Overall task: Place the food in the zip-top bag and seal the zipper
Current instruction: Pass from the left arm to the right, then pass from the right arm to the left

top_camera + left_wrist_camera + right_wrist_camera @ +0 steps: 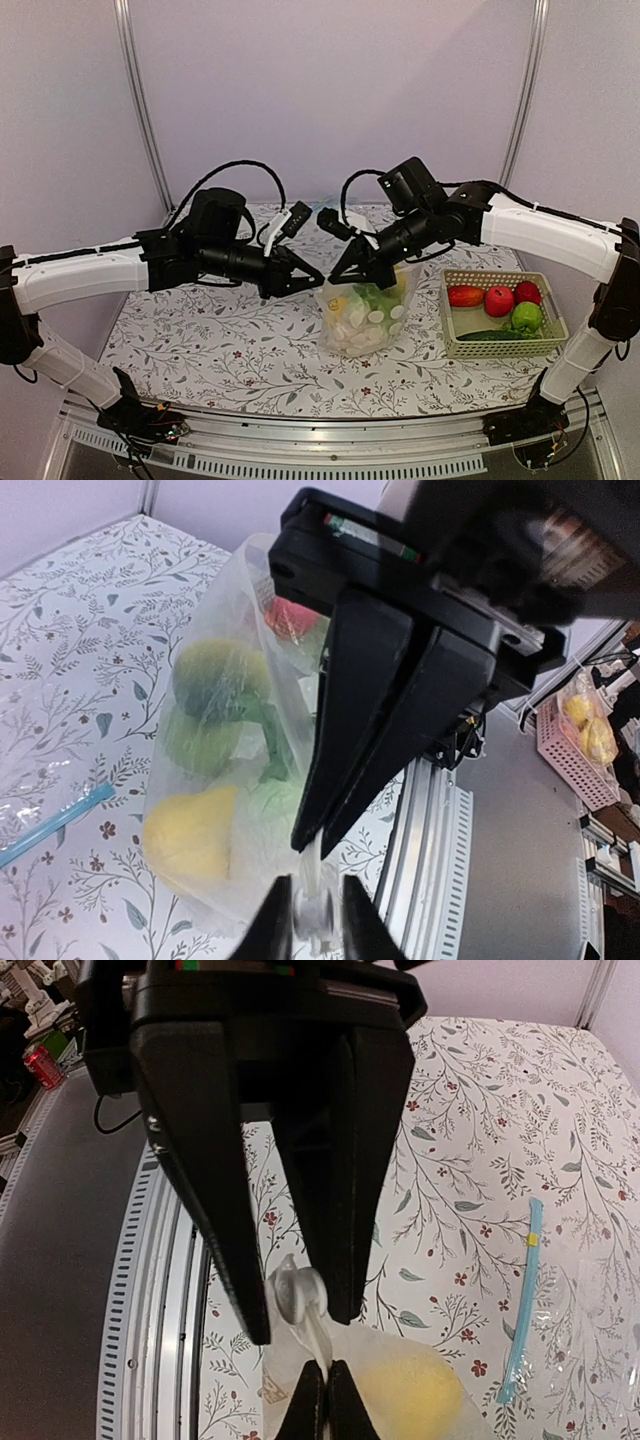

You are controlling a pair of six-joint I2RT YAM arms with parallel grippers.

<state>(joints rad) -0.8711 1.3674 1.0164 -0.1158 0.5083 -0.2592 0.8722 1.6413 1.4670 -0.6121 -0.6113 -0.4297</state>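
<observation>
Table (200, 340), floral cloth. The zip-top bag (362, 322) stands mid-table, just left of the basket (505, 350). The food is inside: lemon (190, 835) and green fruit (215, 675) show through the plastic.

My arms meet over its mouth. My right gripper (326, 1400) is pressed together on the top edge. My left gripper (315, 918) pinches a white bunched bit beside it. I cannot make out the zipper.

My judgement: anchor one end, draw the mouth taut, then press along it without lifting the bag.

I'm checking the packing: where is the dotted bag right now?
In the top view the bag stands mid-table, just left of the basket, its top held between the left gripper and right gripper.
</observation>
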